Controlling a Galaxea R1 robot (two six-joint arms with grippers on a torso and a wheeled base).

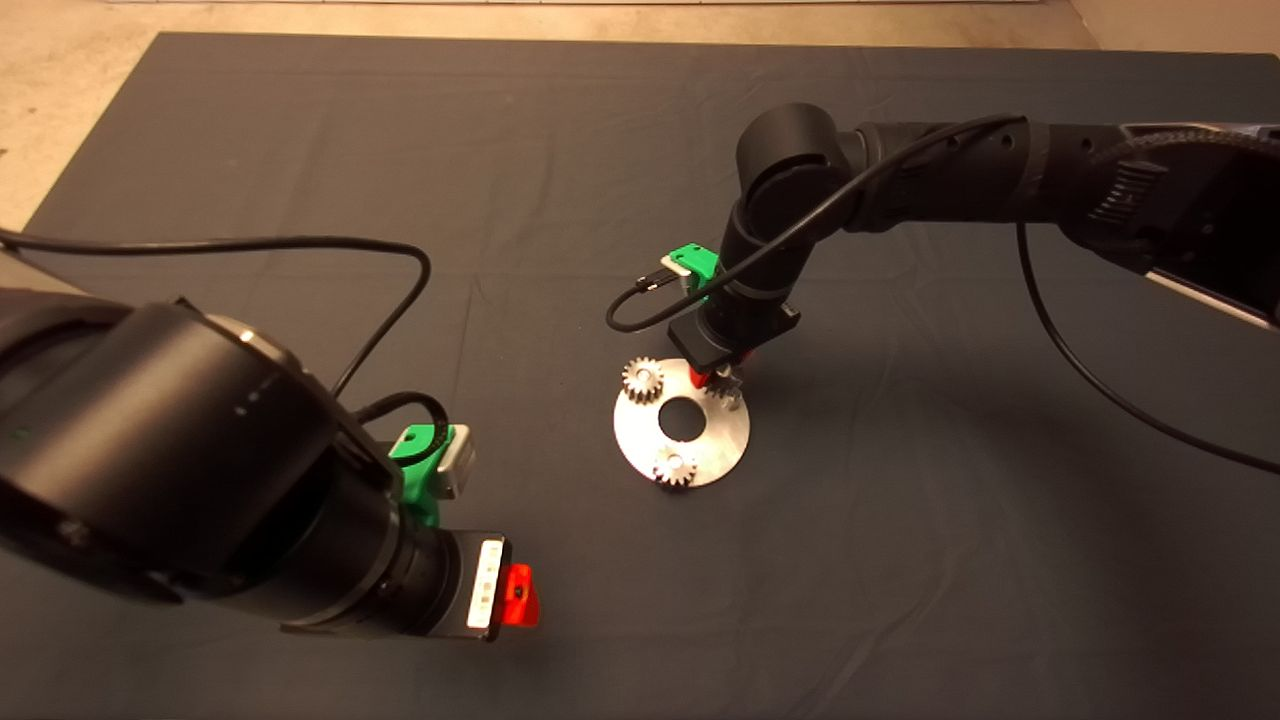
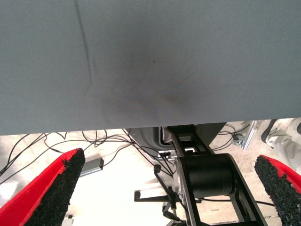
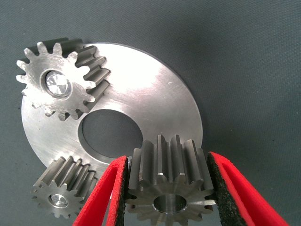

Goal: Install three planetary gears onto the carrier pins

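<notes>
Planetary gear (image 3: pixel 170 181), bright toothed steel with an empty bore, sits clamped in the right claw (image 3: pixel 167 188).

Dark grey fabric mat (image 1: pixel 300 150) covering table; tangled black cables (image 2: pixel 113 141) lying on pale floor (image 2: pixel 117 188) beyond mat edge.

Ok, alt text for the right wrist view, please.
The right gripper holds a planetary gear between its red fingers, over the silver carrier plate. Two other gears already sit on pins around its centre hole.
</notes>
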